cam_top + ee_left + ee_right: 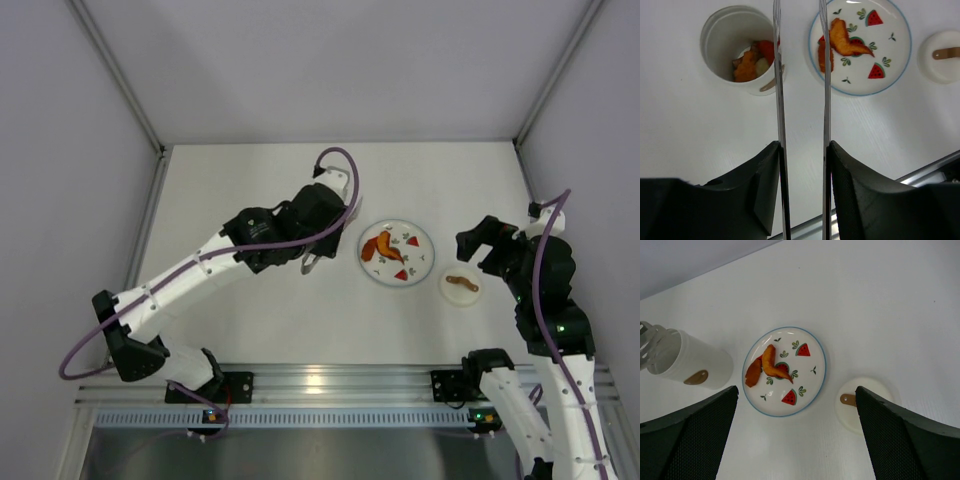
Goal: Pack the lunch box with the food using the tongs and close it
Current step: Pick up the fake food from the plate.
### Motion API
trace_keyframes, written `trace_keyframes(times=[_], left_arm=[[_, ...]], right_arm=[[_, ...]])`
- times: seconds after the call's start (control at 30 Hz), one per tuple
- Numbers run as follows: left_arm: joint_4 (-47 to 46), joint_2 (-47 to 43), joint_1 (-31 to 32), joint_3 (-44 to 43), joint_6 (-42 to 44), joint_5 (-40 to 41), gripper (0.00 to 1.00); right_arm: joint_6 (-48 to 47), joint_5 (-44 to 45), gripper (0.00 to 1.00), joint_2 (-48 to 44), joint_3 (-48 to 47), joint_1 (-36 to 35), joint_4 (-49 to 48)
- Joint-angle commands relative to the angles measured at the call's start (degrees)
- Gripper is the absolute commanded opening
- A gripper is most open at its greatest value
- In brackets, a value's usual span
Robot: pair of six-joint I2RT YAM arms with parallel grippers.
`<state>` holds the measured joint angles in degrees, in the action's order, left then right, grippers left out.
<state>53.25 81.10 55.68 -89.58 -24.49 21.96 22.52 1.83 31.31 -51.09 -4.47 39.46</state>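
Note:
The lunch box (720, 47), a white cup with a brown mark, stands left of the plate (900, 60) and holds several orange, red and pale food pieces (751, 62). Two orange-brown pieces of food (842, 40) lie on the plate's left side. My left gripper (803, 145) is shut on the metal tongs (781, 115). The tongs' arms stand apart with nothing between them, one tip over the box's rim and the other over the plate's left edge. My right gripper (796, 388) hovers open to the right of the plate (812, 390), holding nothing. The lunch box (695, 365) shows at its left.
The small white lid (461, 286) with a brown handle lies on the table right of the plate (420, 245), just under the right arm (530, 270). The left arm (260, 235) hides the lunch box from above. Grey walls close in three sides.

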Motion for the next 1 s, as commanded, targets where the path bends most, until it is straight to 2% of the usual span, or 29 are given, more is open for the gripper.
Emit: trace_keyframes(times=[0.0,0.1,0.23,0.5,0.97], left_arm=[[-2.4,3.5,3.7,-6.2,1.3,1.4,0.48],[-1.8,8.4,7.2,-8.9,1.5,2.3,0.49],[-2.9,11.3,8.5,-8.3,0.6,2.6,0.50],[-5.3,14.4,8.5,-3.9,0.3,3.4,0.51],[-6.8,21.5,7.4,-2.7,0.6,3.2,0.53]], right_arm=[[-0.4,-0.1,0.99,0.3,-2.6,0.8,0.0],[-0.6,0.2,0.99,0.3,-2.7,0.8,0.2],[-0.9,0.6,1.00,0.1,-2.6,0.9,0.5],[-0.5,0.2,0.99,-0.3,-1.6,0.8,0.1],[-0.8,0.4,1.00,-0.9,-0.7,0.9,0.3]])
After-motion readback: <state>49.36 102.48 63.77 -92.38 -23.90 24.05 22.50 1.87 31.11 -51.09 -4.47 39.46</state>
